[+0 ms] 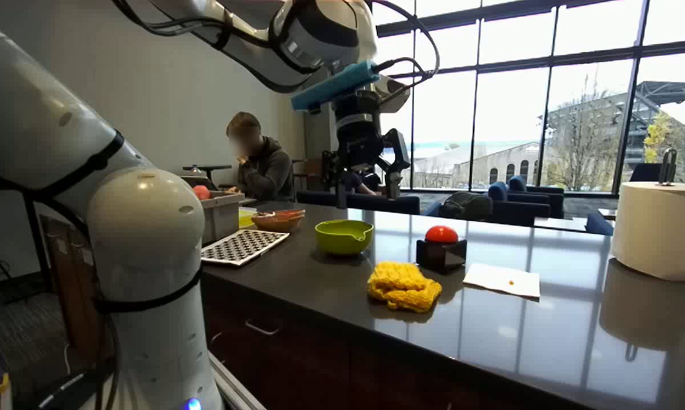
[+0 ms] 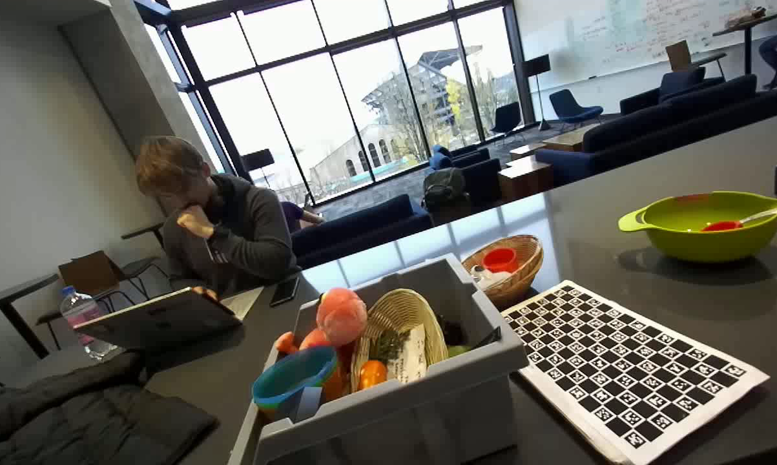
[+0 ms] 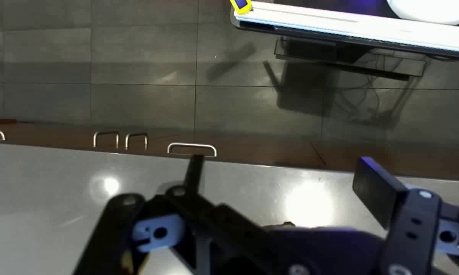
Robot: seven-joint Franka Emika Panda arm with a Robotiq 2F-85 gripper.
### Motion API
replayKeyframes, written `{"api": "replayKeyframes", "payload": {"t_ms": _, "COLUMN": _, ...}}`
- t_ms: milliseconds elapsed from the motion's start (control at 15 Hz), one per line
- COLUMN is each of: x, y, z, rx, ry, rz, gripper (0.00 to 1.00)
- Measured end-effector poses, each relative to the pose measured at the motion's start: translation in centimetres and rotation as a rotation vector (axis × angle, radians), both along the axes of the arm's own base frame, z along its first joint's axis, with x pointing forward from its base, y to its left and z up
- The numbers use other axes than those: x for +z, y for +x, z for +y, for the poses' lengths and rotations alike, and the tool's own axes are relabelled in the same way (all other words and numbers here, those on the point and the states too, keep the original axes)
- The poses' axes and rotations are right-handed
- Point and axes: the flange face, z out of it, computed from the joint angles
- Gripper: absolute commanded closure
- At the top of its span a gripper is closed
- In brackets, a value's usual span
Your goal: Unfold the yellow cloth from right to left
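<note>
The yellow cloth (image 1: 402, 287) lies bunched and folded on the dark, shiny counter (image 1: 331, 296), near its front edge, in an exterior view. It has a thick knitted texture. My gripper (image 1: 367, 192) hangs well above the counter with its fingers pointing down, higher than the cloth and apart from it. In the wrist view the gripper (image 3: 282, 177) has its two fingers wide apart with nothing between them. The wrist view shows mostly bare counter and floor; the cloth cannot be made out there, and the gripper's body covers the lower part.
A green bowl (image 1: 343, 237) stands behind the cloth. A red button on a black box (image 1: 441, 250) and a white napkin (image 1: 499, 280) are beside it. A paper roll (image 1: 658, 230), patterned board (image 2: 633, 368), wicker basket (image 2: 507, 271) and grey bin (image 2: 388, 413) also stand there. A person sits beyond.
</note>
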Motion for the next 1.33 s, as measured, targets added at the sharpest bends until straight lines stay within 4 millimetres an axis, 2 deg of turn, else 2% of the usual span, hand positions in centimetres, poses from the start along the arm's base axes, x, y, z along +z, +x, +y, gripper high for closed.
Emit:
{"api": "replayKeyframes", "payload": {"t_ms": 867, "x": -0.2, "y": 0.3, "z": 0.3, "rx": 0.002, "ry": 0.002, "rz": -0.010, "gripper": 0.00}}
{"api": "replayKeyframes", "payload": {"t_ms": 1133, "x": -1.3, "y": 2.4, "z": 2.3, "rx": -0.011, "ry": 0.029, "rz": -0.163, "gripper": 0.00}}
{"api": "replayKeyframes", "payload": {"t_ms": 1333, "x": -1.8, "y": 4.3, "z": 3.7, "rx": -0.077, "ry": 0.113, "rz": -0.311, "gripper": 0.00}}
